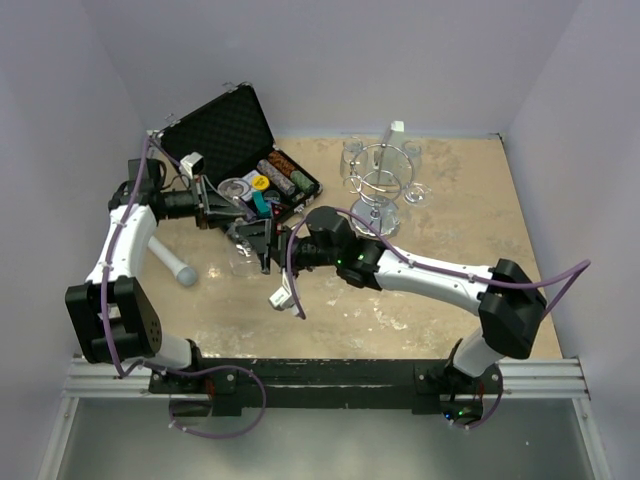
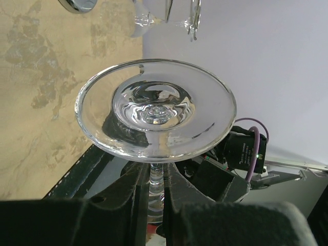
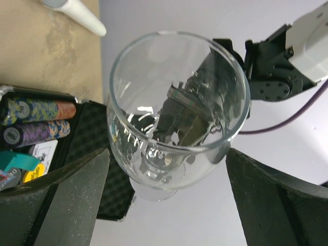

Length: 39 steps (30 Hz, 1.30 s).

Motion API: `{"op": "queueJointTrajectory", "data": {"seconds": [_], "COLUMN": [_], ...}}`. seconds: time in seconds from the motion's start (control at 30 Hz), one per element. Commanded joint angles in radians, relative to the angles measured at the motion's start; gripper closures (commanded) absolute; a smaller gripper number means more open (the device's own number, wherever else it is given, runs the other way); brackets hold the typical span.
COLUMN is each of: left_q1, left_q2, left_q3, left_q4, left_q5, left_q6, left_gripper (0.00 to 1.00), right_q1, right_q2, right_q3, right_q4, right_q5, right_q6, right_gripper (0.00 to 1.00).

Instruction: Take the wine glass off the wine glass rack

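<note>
Left gripper (image 2: 155,179), nearly closed, pinches the stem of the glass (image 2: 155,110). The glass lies tipped sideways, its foot facing the left wrist camera. Right gripper (image 3: 168,171) faces it from the right, fingers spread wide on either side of the bowl; whether they touch is unclear. The rack (image 1: 378,190) stands farther right, well apart from the glass, with other glasses (image 1: 352,158) hanging on it.
</note>
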Motion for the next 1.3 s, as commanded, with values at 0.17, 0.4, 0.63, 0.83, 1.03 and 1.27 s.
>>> {"op": "queueJointTrajectory", "data": {"seconds": [0.17,0.4,0.63,0.83,1.03,1.27], "left_q1": [0.000,-0.027,-0.033,-0.032,-0.027,-0.007], "left_q2": [0.027,0.024,0.042,0.057,0.057,0.053], "left_q3": [0.071,0.064,0.073,0.087,0.097,0.080], "left_q4": [-0.022,-0.028,-0.027,-0.010,0.032,0.053], "left_q5": [0.029,0.023,0.015,0.006,0.005,0.006], "left_q6": [0.019,0.025,0.028,0.019,-0.014,-0.041], "left_gripper": [1.00,1.00,1.00,0.88,0.53,0.00], "right_q1": [0.008,0.008,0.008,0.008,0.008,0.008], "right_q2": [0.037,0.042,0.034,0.023,0.006,-0.075], "right_q3": [0.080,0.035,0.018,0.003,0.018,-0.040], "right_q4": [-0.137,0.004,0.039,0.085,0.154,0.237], "right_q5": [-0.106,-0.142,-0.177,-0.159,-0.078,0.002], "right_q6": [-0.210,-0.230,-0.243,-0.177,0.009,0.204], "right_gripper": [0.03,0.11,0.17,0.31,0.39,0.46]}}
